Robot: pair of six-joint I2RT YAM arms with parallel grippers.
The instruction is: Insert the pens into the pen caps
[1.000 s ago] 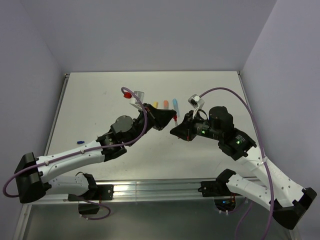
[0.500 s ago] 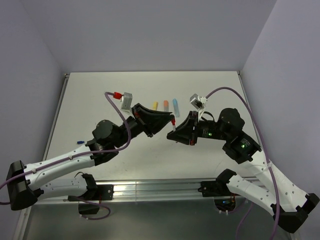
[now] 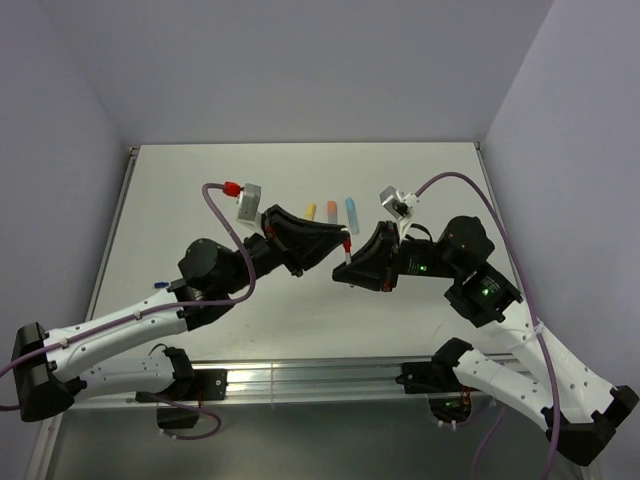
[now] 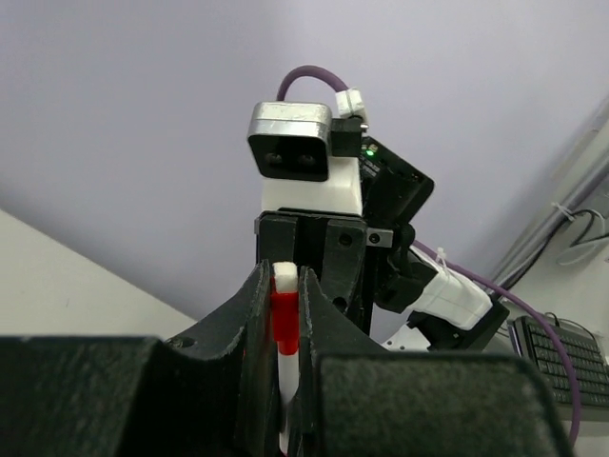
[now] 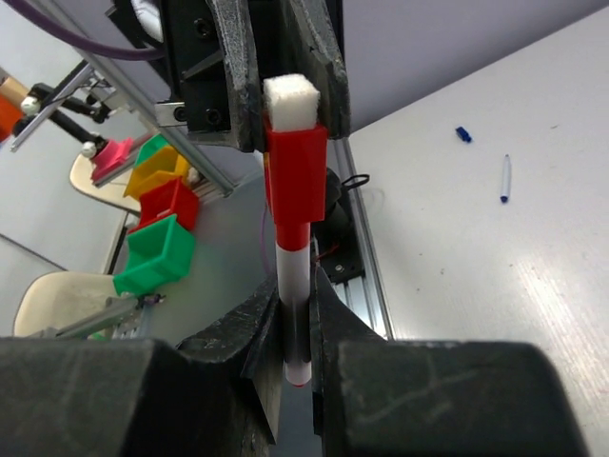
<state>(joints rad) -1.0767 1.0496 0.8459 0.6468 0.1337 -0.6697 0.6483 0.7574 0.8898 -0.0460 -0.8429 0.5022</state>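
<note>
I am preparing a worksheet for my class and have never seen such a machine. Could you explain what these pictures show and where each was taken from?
These are two robot arms bolted at the near edge of a table. One picture looks down from above and behind them. The other two come from a camera on each wrist, so each shows its own fingers. The left gripper is shut on a red cap. The right gripper is shut on a thin white pen whose end sits in that cap. On the table are a yellow marker, an orange marker, a light-blue marker, a second thin pen and a dark-blue cap.
</note>
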